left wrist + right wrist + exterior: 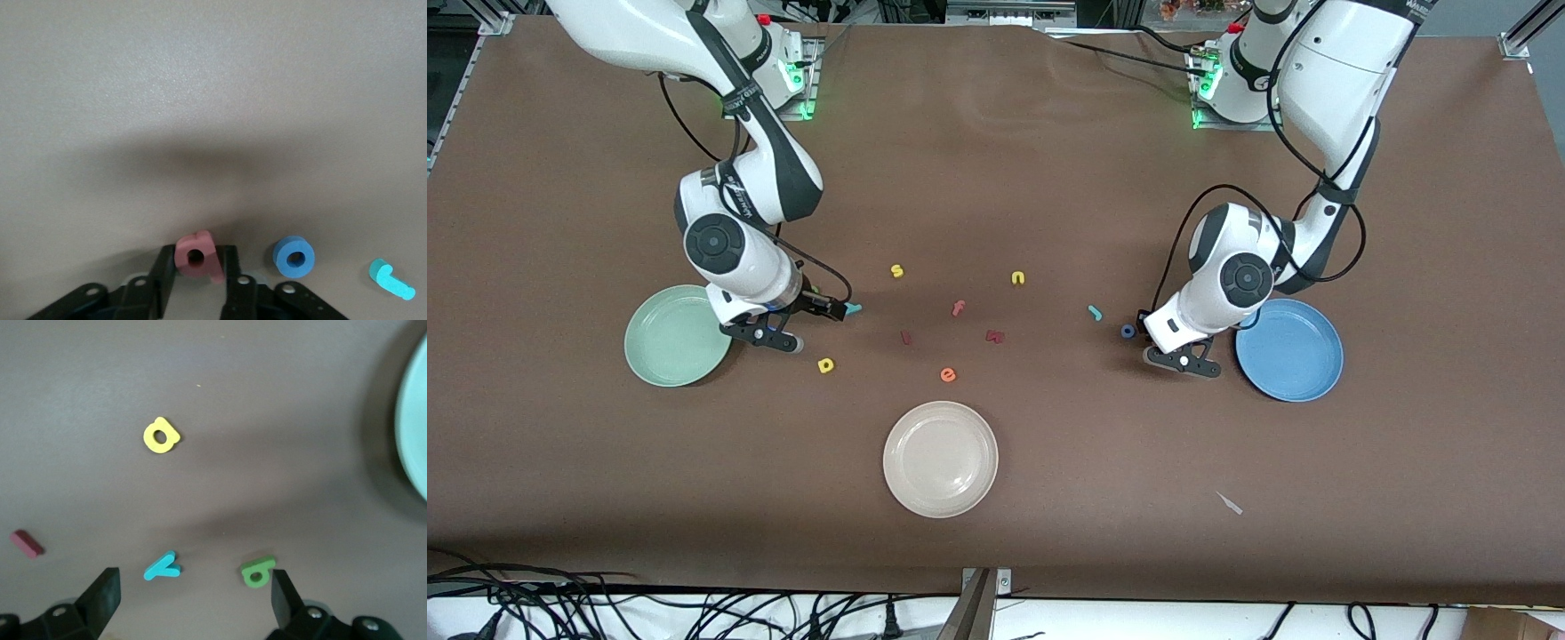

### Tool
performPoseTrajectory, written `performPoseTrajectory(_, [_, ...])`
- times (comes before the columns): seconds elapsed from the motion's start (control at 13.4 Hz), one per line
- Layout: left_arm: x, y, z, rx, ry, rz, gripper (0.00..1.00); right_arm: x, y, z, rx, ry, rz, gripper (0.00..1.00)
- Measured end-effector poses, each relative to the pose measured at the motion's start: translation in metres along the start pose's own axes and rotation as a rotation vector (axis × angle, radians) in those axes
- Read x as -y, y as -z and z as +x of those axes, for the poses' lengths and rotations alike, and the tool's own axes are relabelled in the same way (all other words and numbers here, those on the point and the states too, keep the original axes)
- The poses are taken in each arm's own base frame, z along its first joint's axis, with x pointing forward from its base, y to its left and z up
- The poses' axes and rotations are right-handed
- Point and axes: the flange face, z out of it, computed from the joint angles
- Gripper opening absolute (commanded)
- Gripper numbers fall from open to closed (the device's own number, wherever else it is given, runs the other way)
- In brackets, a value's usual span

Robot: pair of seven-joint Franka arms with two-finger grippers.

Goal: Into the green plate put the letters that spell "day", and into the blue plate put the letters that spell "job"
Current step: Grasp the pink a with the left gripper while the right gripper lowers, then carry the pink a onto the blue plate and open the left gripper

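**Front view: two arms at work among foam letters, plates still bare**

Left gripper [197,280] sits low at the table beside the blue plate [1303,369]; in the left wrist view its fingers [165,273] close against both sides of the salmon-red b [198,255]. The blue o [293,257] lies just beside it, the teal j [391,280] a little past the o. Right gripper [193,597] hangs between the green plate [663,342] and the letters, fingers [103,590] spread wide, gripping nothing; under it lie the teal y [162,567] and dark green a [257,571], with the yellow d [161,435] apart. A cream-white plate [940,459] lies nearest the front camera, and a yellow s [896,270] and n [1017,278] farther from it.
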Motion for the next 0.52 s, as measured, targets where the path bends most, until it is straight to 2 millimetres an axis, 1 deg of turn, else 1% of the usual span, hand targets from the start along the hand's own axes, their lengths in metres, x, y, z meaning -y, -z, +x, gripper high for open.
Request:
performPoseTrajectory(0.07, [0.0,0.0,0.0,-0.001,-0.001,0.0,0.0,0.003,0.002,0.001,0.013,-0.041,-0.013,1.0])
performPoseTrajectory(0.3, [0.0,0.002,0.001,-0.005,0.0,0.0,0.0,0.003,-0.002,0.002,0.034,-0.101,-0.033,1.0])
performPoseTrajectory(0.45, [0.006,0.014,0.006,-0.018,0.008,0.005,0.01,0.002,-0.008,-0.001,0.032,-0.106,-0.031,1.0])
performPoseTrajectory(0.52, [0.013,0.027,0.008,-0.02,0.02,0.007,0.01,0.001,-0.013,-0.004,0.013,-0.105,-0.011,1.0])
